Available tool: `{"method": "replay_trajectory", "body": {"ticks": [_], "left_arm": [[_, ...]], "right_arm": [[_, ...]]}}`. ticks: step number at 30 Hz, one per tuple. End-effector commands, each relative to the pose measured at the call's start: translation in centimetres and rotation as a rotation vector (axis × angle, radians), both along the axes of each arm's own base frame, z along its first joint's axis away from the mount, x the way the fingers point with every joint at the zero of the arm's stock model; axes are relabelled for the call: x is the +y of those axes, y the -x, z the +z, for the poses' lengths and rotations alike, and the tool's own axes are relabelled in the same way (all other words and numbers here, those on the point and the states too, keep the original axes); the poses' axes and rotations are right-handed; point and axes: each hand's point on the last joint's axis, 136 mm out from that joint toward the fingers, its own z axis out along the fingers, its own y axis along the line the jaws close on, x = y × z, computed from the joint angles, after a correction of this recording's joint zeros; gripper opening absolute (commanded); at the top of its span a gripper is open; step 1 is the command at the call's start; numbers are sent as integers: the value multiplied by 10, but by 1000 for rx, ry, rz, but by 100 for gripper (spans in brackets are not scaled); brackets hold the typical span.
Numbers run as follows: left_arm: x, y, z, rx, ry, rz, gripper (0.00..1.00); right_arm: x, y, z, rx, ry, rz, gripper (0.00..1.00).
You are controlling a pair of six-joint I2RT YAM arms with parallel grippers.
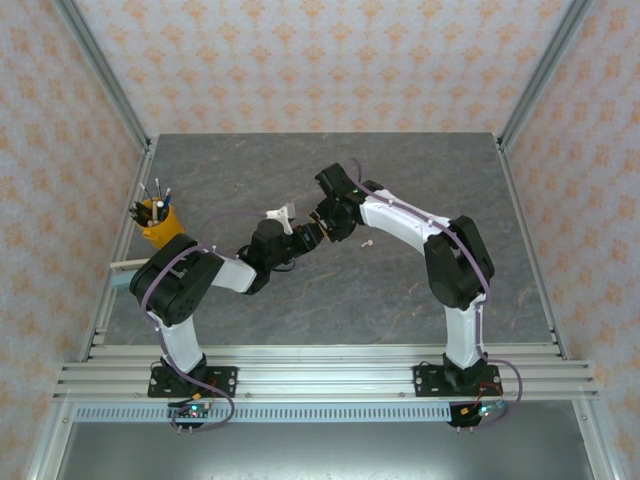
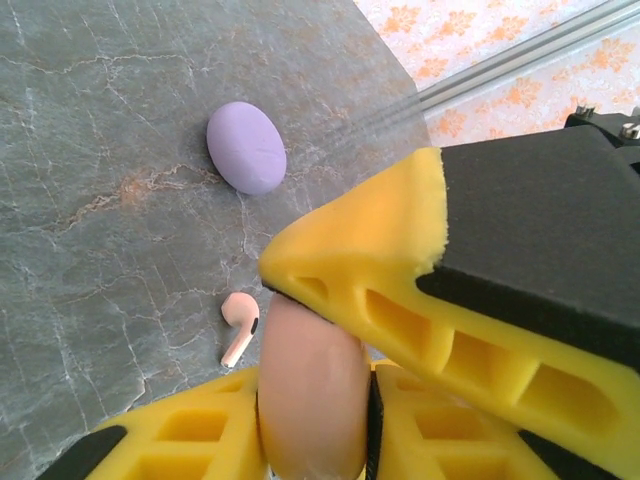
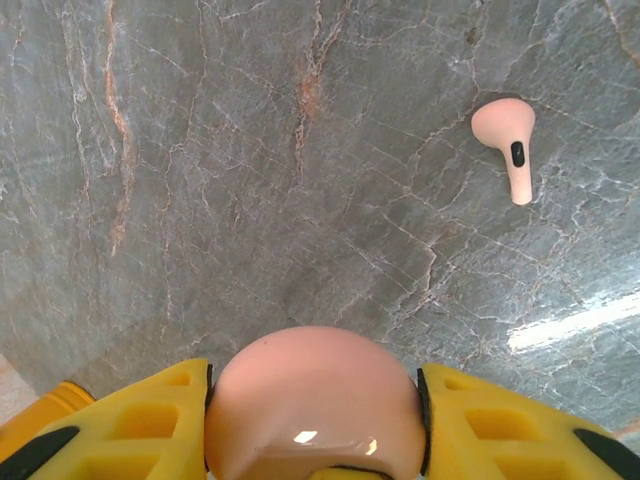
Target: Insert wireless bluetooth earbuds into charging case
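left tool (image 2: 312,380) and right tool (image 3: 313,372) both gripping pink case (image 3: 315,415) | pink earbud (image 3: 508,140) lying on table (image 3: 200,150) just right of them, stem pointing toward right tool, which is sitting nearer

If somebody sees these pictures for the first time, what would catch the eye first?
The pink case clamped in the right claw at mid-table. A pink earbud and a lilac case lie loose on the grey table, and a yellow pen cup stands near its left edge.
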Motion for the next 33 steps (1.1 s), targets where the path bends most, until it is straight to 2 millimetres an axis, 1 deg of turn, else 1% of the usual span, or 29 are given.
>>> {"method": "replay_trajectory", "body": {"ticks": [1, 2, 3, 4, 6, 8, 10, 12, 14, 17, 19, 21, 23, 27, 30, 33], "left_arm": [[-1, -13, 24, -79, 26, 32, 21], [-1, -13, 27, -83, 28, 32, 17], [0, -11, 22, -61, 14, 31, 12], [1, -10, 22, -60, 10, 31, 9], [2, -7, 24, -58, -5, 24, 4], [3, -4, 26, -54, -28, 12, 0], [5, 0, 32, -59, -51, -6, 0], [6, 4, 41, -69, -74, -33, 0], [5, 8, 52, -87, -92, -77, 0], [4, 17, 68, -106, -120, -158, 0], [5, 21, 77, -117, -134, -207, 0], [6, 26, 88, -126, -136, -267, 0], [6, 30, 97, -127, -129, -318, 0], [4, 37, 109, -131, -147, -404, 0], [1, 41, 117, -135, -152, -448, 0], [-2, 43, 122, -137, -146, -470, 0]], "right_arm": [[-2, 4, -3, 24, 6, -5, 35], [-2, 3, -1, 18, 3, -7, 35], [-2, 1, 1, 12, -3, -9, 37], [-1, -1, 4, 1, -12, -8, 39], [-4, -8, 15, -34, -20, -12, 51], [-10, -14, 31, -82, -25, -9, 58], [-22, -17, 46, -127, -21, -3, 62], [-39, -18, 60, -175, -21, 1, 63], [-54, -16, 68, -212, -22, 27, 64], [-76, -11, 80, -308, -12, 109, 64], [-83, -6, 91, -403, -17, 207, 63], [-81, 5, 108, -534, -31, 348, 63], [-77, 19, 120, -633, -49, 466, 63], [-65, 43, 123, -707, -118, 624, 62], [-55, 51, 125, -738, -185, 681, 62], [-48, 51, 128, -763, -229, 693, 61]]}}
